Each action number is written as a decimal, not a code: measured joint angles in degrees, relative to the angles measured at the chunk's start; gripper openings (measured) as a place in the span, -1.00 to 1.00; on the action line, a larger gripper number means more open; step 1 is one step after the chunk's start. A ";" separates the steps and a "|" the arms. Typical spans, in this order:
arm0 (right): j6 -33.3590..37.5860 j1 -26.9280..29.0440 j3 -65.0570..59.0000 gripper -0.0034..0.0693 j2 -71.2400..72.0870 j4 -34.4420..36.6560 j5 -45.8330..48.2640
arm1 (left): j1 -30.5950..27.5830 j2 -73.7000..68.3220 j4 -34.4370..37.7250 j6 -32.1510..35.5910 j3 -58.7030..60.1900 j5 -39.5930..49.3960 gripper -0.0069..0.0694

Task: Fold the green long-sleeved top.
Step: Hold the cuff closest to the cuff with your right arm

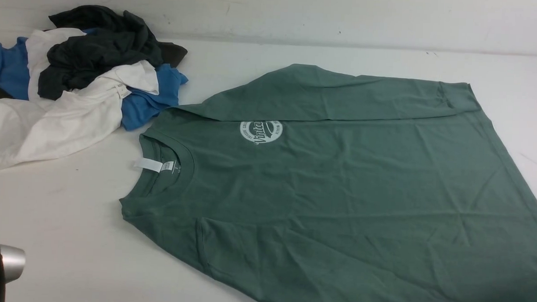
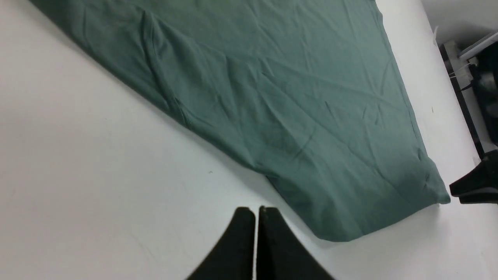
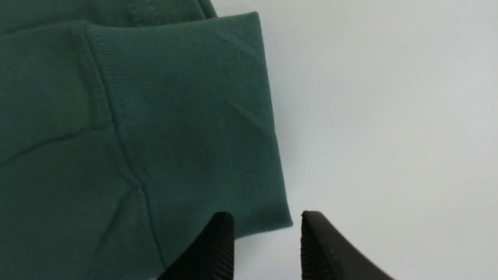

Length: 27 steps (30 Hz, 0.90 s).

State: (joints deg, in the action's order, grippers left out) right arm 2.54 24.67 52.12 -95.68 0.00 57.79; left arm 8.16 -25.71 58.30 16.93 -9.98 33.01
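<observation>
- Front view: the green long-sleeved top (image 1: 339, 180) lies flat and face up on the white table (image 1: 69, 215), with its collar pointing to the robot's left and its hem running out of frame on the right.
- The far sleeve is folded in over the top's far edge, and its cuff ends near the far right corner of the body.
- The round white logo (image 1: 260, 132) and the white neck tag (image 1: 149, 164) both face upward.
- A heap of blue, white and dark grey garments (image 1: 83, 73) sits beyond the collar on the left, its blue edge just beside the top's far shoulder.
- Neither gripper shows in this view.
- Left wrist view: the left gripper (image 2: 255, 212) hangs over bare table just beside the top's near edge. Its two black fingers are pressed together with nothing between them, and it is not touching the cloth.
- Right wrist view: the right gripper (image 3: 267, 216) is held low and pointing straight down at a ribbed cuff (image 3: 194, 116) of the top.
- Its fingers stand apart. One is over the cuff's corner and the other over bare table beside it, and no cloth is pinched.
</observation>
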 joint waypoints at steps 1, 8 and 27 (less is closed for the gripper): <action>0.00 0.00 0.00 -0.16 -0.89 0.00 -0.17 | 0.00 0.00 0.00 0.01 0.00 0.00 -0.82; 0.22 0.00 0.14 -0.10 -3.83 0.00 -0.67 | 0.00 0.00 -0.05 0.33 0.00 -0.41 -0.82; 1.91 0.00 3.46 -0.92 -3.06 3.59 5.54 | 0.00 0.00 -0.52 2.36 0.00 -1.45 -0.82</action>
State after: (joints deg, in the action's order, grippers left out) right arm 4.45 24.67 55.57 -98.75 3.59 63.33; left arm 8.16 -25.71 57.78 19.30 -9.98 31.56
